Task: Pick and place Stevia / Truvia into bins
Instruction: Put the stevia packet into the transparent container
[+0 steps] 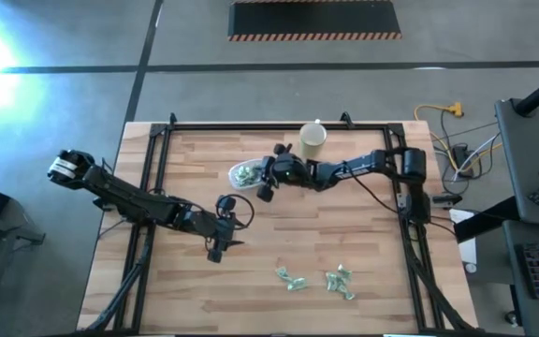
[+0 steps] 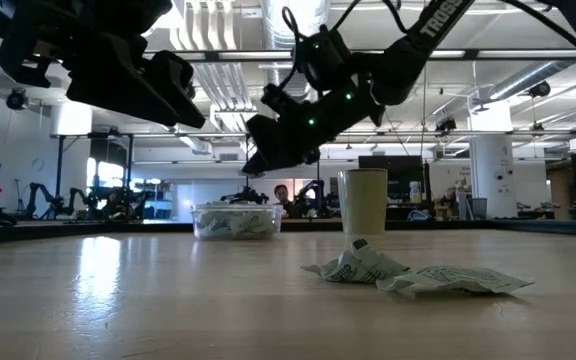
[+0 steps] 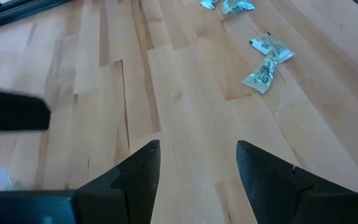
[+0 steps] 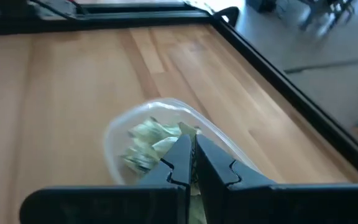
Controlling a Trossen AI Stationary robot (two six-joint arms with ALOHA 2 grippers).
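Mid-cycle, judging by the layout: part of the batch was already in the tub [image 1: 244, 174], a few packets [image 1: 314, 279] were still loose on the table [image 1: 185, 290] near the front edge.

Right gripper [image 1: 264, 192] sat above the tub's near rim, fingers pressed together. Couldn't tell whether a packet was pinched between the tips or whether it had already dropped one. Left gripper [image 3: 197, 167] hung over bare wood mid-table, fingers spread with nothing between them, pointed toward the loose packets, well apart from them.

Likely next: the right gripper opens over the tub. Picking up a loose packet calls for a flat, low approach, since the packets lay thin and crumpled and partly on top of each other.

Materials:
- packets: pale green and white paper, creased, light
- tub: clear thin plastic, shallow, rounded corners
- cup [image 1: 313, 139]: beige, taller, cylindrical, standing to the right of the tub, a little farther back
- table: butcher-block planks, smooth, black frame around it
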